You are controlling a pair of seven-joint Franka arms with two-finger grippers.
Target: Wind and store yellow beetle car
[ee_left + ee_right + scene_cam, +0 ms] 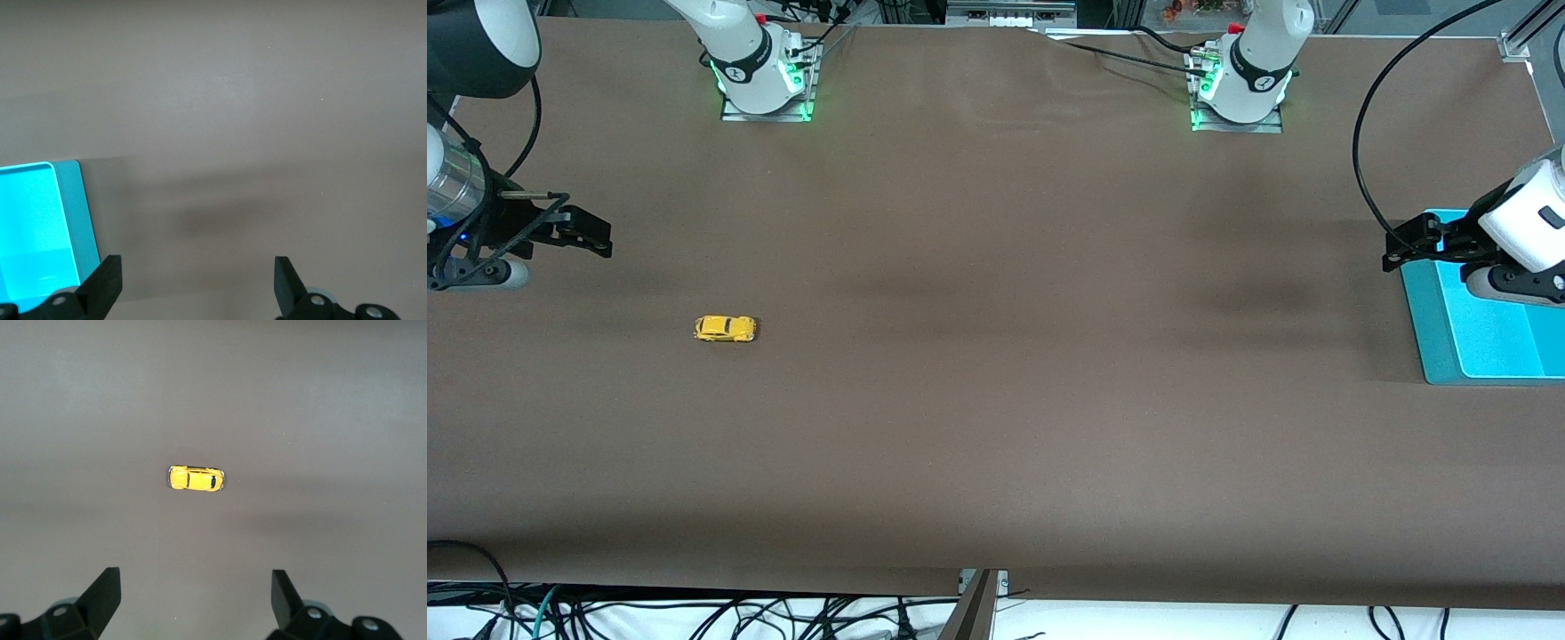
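Toward the right arm's end of the brown table (996,356), about midway between its edges, the yellow beetle car (725,328) sits on its wheels, untouched. Its long axis runs along the table's length; which end is the nose I cannot tell. It looks light, hard and slick, so pinching across the flanks seems best. Spread wide, the right gripper (193,603) hangs over bare table near the car. Likewise wide apart, the left gripper (197,287) waits over the turquoise tray's (1476,347) edge.
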